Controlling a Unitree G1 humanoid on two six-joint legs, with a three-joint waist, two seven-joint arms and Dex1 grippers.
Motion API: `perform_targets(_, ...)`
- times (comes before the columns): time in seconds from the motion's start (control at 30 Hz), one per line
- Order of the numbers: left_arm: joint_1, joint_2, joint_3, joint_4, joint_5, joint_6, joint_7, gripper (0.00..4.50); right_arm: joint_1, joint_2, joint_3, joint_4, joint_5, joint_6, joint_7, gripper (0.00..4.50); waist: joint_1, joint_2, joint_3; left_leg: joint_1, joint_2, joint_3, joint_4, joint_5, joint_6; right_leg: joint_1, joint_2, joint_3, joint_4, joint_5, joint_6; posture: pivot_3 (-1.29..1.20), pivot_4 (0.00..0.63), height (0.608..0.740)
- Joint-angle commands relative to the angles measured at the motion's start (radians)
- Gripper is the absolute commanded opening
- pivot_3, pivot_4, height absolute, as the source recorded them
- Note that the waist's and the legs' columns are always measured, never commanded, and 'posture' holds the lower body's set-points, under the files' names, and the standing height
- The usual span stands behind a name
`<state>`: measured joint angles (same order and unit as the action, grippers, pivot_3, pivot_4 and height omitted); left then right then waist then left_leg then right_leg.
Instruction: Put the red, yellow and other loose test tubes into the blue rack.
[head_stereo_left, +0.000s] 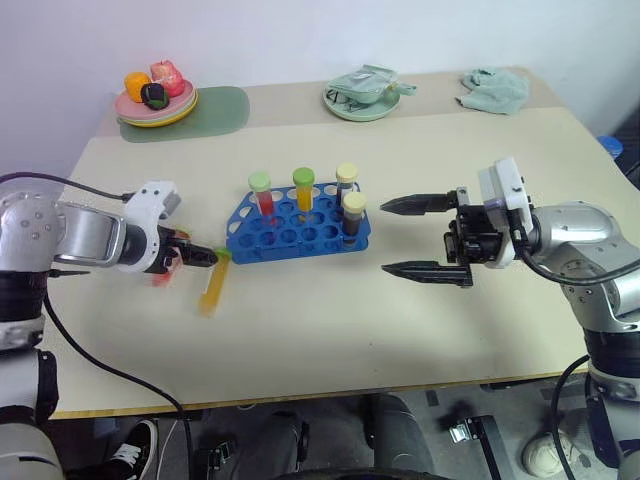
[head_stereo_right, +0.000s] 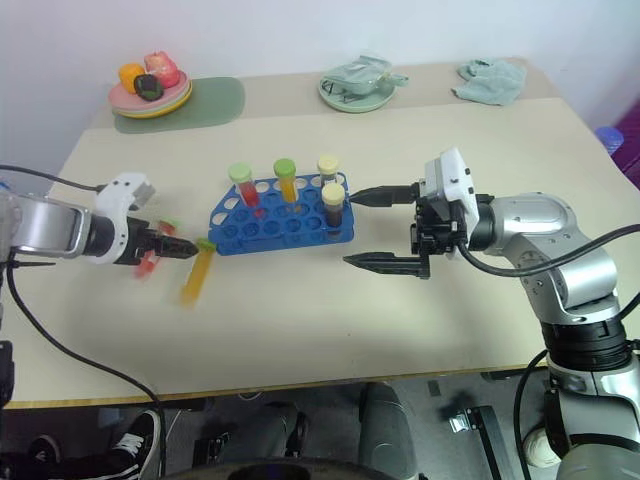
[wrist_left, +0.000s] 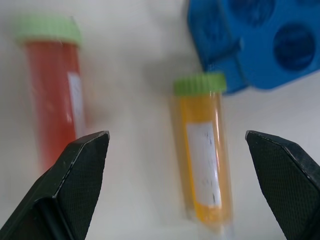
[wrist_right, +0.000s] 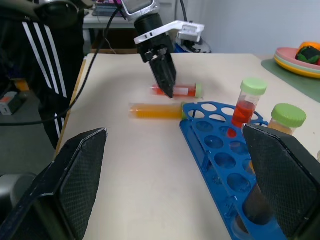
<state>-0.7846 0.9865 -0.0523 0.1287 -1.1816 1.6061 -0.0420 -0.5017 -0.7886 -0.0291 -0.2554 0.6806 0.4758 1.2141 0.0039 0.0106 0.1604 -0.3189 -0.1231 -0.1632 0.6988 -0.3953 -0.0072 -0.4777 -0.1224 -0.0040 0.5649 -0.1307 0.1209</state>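
Four capped tubes (head_stereo_left: 304, 189) are standing in one blue rack (head_stereo_left: 296, 233). Two loose tubes are lying on the table left of it: one yellow (head_stereo_left: 213, 285), one red (wrist_right: 176, 90). Far side: plates (head_stereo_left: 160, 108), two cloths (head_stereo_left: 495, 88).

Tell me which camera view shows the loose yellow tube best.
The left wrist view: the yellow tube lies close up between the open left gripper fingers, green cap and label plain. Both eye views show it small on the table beside the blue rack. The right wrist view shows it lying on its side by the rack's end.
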Motion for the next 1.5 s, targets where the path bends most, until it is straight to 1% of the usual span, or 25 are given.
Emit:
perform_targets(0.03, -0.074, 0.073, -0.108, 0.047, -0.15, 0.008, 0.045, 4.5, -0.01, 0.005, -0.009, -0.027, -0.002, -0.009, -0.001, 4.41, 0.0, 0.0, 0.0, 0.0, 0.0, 0.0, 0.0, 0.0, 0.0, 0.0, 0.0, 0.0, 0.0, 0.0, 0.0, 0.0, 0.15, 0.74)
perform_targets(0.13, -0.099, 0.096, -0.211, 0.108, -0.26, 0.008, 0.085, 4.5, -0.01, 0.012, -0.005, -0.029, -0.007, -0.013, -0.008, 4.41, 0.0, 0.0, 0.0, 0.0, 0.0, 0.0, 0.0, 0.0, 0.0, 0.0, 0.0, 0.0, 0.0, 0.0, 0.0, 0.0, 0.15, 0.74)
perform_targets(0.3, -0.131, 0.073, -0.254, 0.121, -0.33, 0.008, 0.128, 4.5, -0.006, 0.02, 0.001, -0.027, -0.015, -0.016, -0.01, 4.41, 0.001, 0.0, 0.0, 0.0, -0.001, 0.0, 0.0, 0.0, 0.0, 0.0, 0.0, 0.0, 0.001, 0.0, 0.0, 0.0, 0.15, 0.74)
perform_targets(0.37, -0.139, 0.063, -0.264, 0.129, -0.334, 0.008, 0.152, 4.5, -0.008, 0.018, 0.002, -0.024, -0.016, -0.016, -0.005, 4.41, 0.001, 0.0, 0.0, 0.0, -0.001, 0.0, 0.001, 0.0, 0.0, 0.0, 0.0, 0.0, 0.001, 0.0, 0.0, 0.0, 0.15, 0.74)
perform_targets(0.5, -0.14, 0.022, -0.255, 0.172, -0.342, 0.008, 0.21, 4.5, -0.005, 0.018, 0.0, -0.026, -0.017, -0.014, -0.003, 4.41, 0.0, 0.0, 0.0, 0.0, -0.001, 0.0, 0.001, 0.0, 0.0, 0.0, 0.0, 0.0, 0.001, 0.0, 0.0, 0.0, 0.15, 0.74)
perform_targets(0.63, -0.105, 0.001, -0.237, 0.148, -0.348, 0.008, 0.257, 4.5, -0.001, 0.016, -0.008, -0.025, -0.018, -0.011, -0.003, 4.41, -0.001, 0.0, 0.0, 0.0, -0.001, 0.0, 0.001, 0.0, -0.001, 0.0, 0.0, 0.0, 0.001, 0.0, 0.0, 0.0, 0.15, 0.74)
perform_targets(0.83, -0.053, -0.05, -0.164, 0.154, -0.366, 0.008, 0.367, 4.5, 0.011, 0.015, -0.015, -0.03, -0.023, -0.011, -0.008, 4.41, 0.0, 0.0, 0.0, 0.001, -0.001, 0.0, 0.001, 0.0, -0.001, 0.0, 0.0, 0.0, 0.001, 0.0, 0.0, 0.0, 0.15, 0.74)
perform_targets(0.93, -0.023, -0.069, -0.141, 0.113, -0.357, 0.008, 0.372, 3.62, 0.014, 0.015, -0.015, -0.031, -0.024, -0.013, -0.01, 4.5, 0.006, 0.0, -0.001, 0.001, -0.001, 0.0, 0.001, 0.001, -0.001, 0.001, 0.0, 0.0, 0.002, 0.0, 0.0, 0.0, 0.15, 0.74)
perform_targets(0.97, -0.015, -0.077, -0.131, 0.119, -0.366, 0.008, 0.395, 3.16, 0.013, 0.014, -0.015, -0.03, -0.024, -0.012, -0.01, 4.5, 0.007, 0.0, -0.001, 0.001, -0.001, 0.0, 0.001, 0.001, -0.001, 0.001, 0.0, 0.0, 0.002, 0.0, 0.0, 0.0, 0.15, 0.74)
perform_targets(1.0, -0.007, -0.082, -0.122, 0.116, -0.364, 0.008, 0.408, 2.6, 0.012, 0.013, -0.015, -0.029, -0.024, -0.012, -0.01, 4.5, 0.008, 0.001, -0.001, 0.001, -0.001, 0.0, 0.001, 0.001, -0.001, 0.001, 0.0, 0.001, 0.002, 0.0, 0.0, 0.0, 0.15, 0.74)
perform_targets(1.1, 0.014, -0.1, -0.082, 0.103, -0.351, 0.008, 0.441, 1.19, 0.009, 0.013, -0.012, -0.021, -0.032, -0.018, -0.01, 4.5, 0.008, 0.0, -0.001, 0.001, -0.001, 0.0, 0.001, 0.001, -0.001, 0.001, 0.0, 0.001, 0.002, 0.0, 0.0, 0.0, 0.15, 0.74)
perform_targets(1.13, 0.02, -0.104, -0.069, 0.093, -0.345, 0.008, 0.449, 0.81, 0.011, 0.013, -0.011, -0.02, -0.038, -0.024, -0.009, 4.5, 0.008, 0.001, -0.001, 0.001, -0.001, 0.0, 0.001, 0.001, -0.001, 0.001, 0.0, 0.001, 0.002, 0.0, 0.0, 0.0, 0.15, 0.74)
perform_targets(1.27, 0.052, -0.141, 0.039, 0.08, -0.331, -0.033, 0.564, 0.76, 0.016, 0.016, -0.014, -0.019, -0.042, -0.026, -0.011, 4.5, 0.01, 0.001, -0.001, 0.002, -0.001, 0.0, 0.001, 0.001, -0.002, 0.002, 0.0, 0.001, 0.003, 0.0, -0.001, 0.0, 0.15, 0.74)
perform_targets(1.33, 0.107, -0.149, 0.111, 0.023, -0.345, -0.078, 0.648, 0.76, 0.02, 0.015, -0.018, -0.023, -0.045, -0.027, -0.013, 4.5, 0.009, 0.001, -0.001, 0.002, 0.0, -0.001, 0.002, 0.002, -0.003, 0.002, 0.0, 0.001, 0.003, 0.001, -0.001, 0.0, 0.15, 0.74)
perform_targets(1.43, 0.205, -0.162, 0.181, -0.091, -0.413, -0.143, 0.763, 0.76, 0.021, 0.014, -0.021, -0.016, -0.052, -0.033, -0.016, 4.5, 0.006, 0.001, -0.001, 0.003, 0.001, 0.0, 0.001, 0.002, -0.003, 0.002, 0.0, 0.001, 0.005, 0.001, -0.001, 0.0, 0.15, 0.74)
perform_targets(1.5, 0.275, -0.181, 0.211, -0.166, -0.483, -0.225, 0.867, 0.76, 0.021, 0.012, -0.02, -0.01, -0.059, -0.042, -0.012, 4.5, 0.007, 0.001, -0.001, 0.003, 0.001, 0.001, 0.001, 0.002, -0.003, 0.001, 0.0, 0.002, 0.005, 0.001, -0.001, 0.0, 0.15, 0.74)
